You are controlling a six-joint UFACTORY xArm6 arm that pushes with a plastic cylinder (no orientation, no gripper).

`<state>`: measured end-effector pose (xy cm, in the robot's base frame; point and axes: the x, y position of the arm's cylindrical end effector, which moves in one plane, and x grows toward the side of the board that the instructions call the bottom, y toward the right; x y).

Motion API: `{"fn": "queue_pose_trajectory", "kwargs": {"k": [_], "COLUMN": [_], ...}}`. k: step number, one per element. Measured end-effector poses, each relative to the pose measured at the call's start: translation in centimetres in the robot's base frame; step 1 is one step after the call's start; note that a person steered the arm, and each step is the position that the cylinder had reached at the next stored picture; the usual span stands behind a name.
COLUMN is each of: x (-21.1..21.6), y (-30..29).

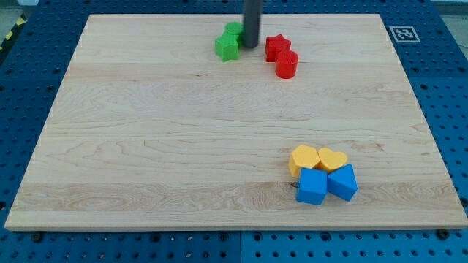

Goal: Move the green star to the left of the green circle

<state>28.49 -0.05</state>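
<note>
Wooden board; no pincer, just my tip at green circle right side, holding nothing.

Pale matt wooden board, smooth-looking blocks

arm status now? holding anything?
No gripper: just a rod, holding nothing. My tip sits at the view's top, right beside the green star and green circle, left of the red blocks.
</note>
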Motion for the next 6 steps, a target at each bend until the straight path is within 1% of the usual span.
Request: {"fn": "queue_pose_trajectory", "kwargs": {"k": [1, 2, 3, 4, 5, 6], "x": [0.3, 0.3, 1.5, 4.1, 4.3, 2.8], "y": [-4.5, -3.7, -2.1, -2.2, -5.0, -11.4]}}
